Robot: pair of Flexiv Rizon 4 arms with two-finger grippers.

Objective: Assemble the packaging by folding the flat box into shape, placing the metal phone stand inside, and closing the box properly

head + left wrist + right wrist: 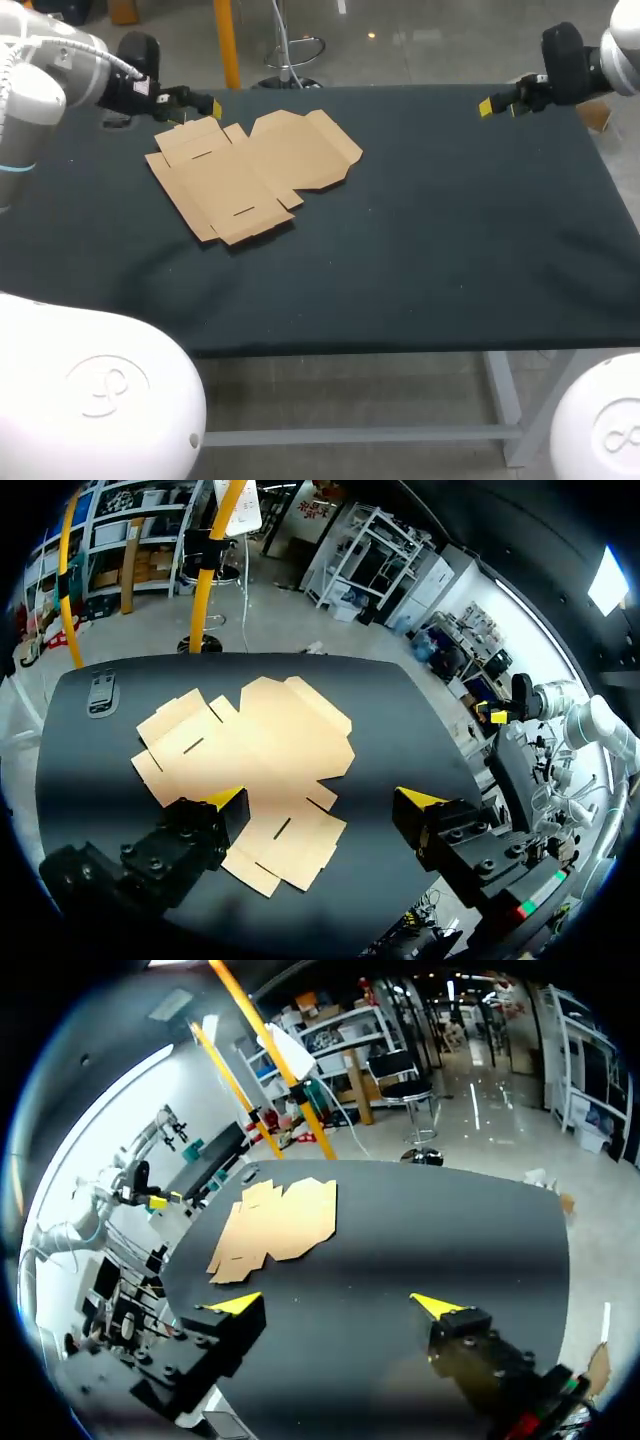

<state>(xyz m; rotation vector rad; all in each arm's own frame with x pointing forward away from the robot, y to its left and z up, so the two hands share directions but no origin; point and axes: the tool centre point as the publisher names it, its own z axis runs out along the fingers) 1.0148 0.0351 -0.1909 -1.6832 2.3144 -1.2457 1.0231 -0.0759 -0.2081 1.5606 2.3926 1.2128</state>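
Cardboard: one flat box [255, 170]; left gripper [328, 800] and right gripper [338, 1304], two, both spread apart.

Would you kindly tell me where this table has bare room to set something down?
The right half of the table is bare, from the flat cardboard box across to the edge near the right hand. The front strip along the near edge is free. The far left is crowded: the box lies there, the left hand at its corner.

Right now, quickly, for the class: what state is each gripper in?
Left gripper: open, empty, by the flat box.
Right gripper: open, empty.
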